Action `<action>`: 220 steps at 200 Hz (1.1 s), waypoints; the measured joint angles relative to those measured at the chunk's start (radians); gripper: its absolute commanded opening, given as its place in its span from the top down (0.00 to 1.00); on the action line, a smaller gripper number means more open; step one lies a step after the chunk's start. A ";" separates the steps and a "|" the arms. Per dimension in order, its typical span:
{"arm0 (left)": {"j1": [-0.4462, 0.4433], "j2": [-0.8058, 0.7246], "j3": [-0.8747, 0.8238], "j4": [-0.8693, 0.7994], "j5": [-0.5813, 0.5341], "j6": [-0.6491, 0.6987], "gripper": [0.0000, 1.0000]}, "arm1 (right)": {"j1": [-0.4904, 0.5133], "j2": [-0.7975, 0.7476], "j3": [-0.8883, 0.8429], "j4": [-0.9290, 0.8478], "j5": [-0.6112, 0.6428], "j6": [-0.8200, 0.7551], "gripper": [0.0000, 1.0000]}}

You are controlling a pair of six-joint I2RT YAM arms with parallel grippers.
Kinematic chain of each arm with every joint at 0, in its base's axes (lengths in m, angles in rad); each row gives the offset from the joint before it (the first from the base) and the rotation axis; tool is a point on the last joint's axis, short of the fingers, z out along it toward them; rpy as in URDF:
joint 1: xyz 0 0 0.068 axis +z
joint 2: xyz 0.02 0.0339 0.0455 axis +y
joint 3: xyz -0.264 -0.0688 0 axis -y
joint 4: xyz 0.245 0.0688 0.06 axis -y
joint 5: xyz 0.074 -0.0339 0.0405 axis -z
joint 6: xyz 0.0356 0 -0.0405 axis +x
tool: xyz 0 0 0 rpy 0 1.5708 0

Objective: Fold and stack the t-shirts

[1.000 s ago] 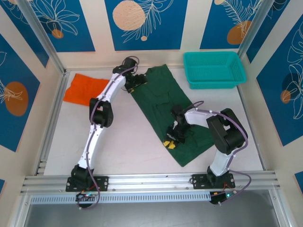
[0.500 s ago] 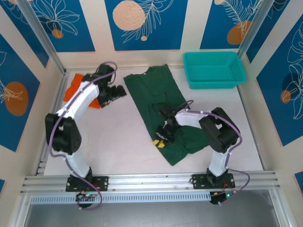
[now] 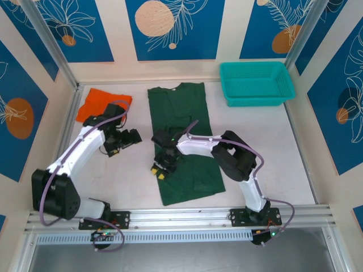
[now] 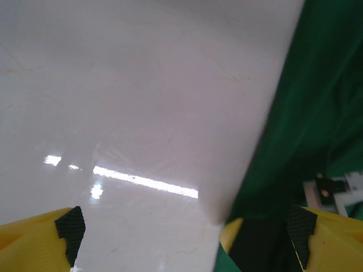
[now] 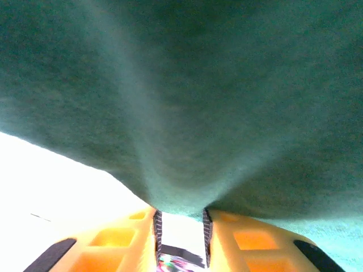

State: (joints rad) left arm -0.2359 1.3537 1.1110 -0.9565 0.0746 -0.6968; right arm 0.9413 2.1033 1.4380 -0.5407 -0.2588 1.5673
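The dark green t-shirt (image 3: 184,130) lies flat in the middle of the table, collar towards the far wall. My right gripper (image 3: 159,170) sits at its near left edge, jaws narrow and shut on a pinch of the green cloth (image 5: 187,113), which creases towards the fingertips (image 5: 142,226). My left gripper (image 3: 126,141) hangs open over bare table just left of the shirt. In the left wrist view its yellow fingers (image 4: 62,229) stand wide apart with nothing between them, and the green t-shirt (image 4: 317,107) runs down the right side. The orange t-shirt (image 3: 101,103) lies folded at the far left.
A teal mesh basket (image 3: 256,84) stands at the far right corner. Metal rails run along the table's left edge (image 3: 63,141) and near edge (image 3: 181,215). Bare table lies right of the green t-shirt.
My right gripper has dragged the green t-shirt leftward, swinging it from a slant to lie straight. The left arm has swung from the collar down and left over bare table.
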 measured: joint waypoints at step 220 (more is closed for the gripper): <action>-0.615 -0.106 -0.392 0.176 0.216 -0.374 0.41 | -0.492 -1.221 -0.934 -0.388 -0.011 -0.501 0.46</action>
State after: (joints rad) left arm -0.8509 1.2480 0.7189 -0.7807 0.2909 -1.0710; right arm 0.4496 0.8818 0.5041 -0.9291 -0.2699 1.0664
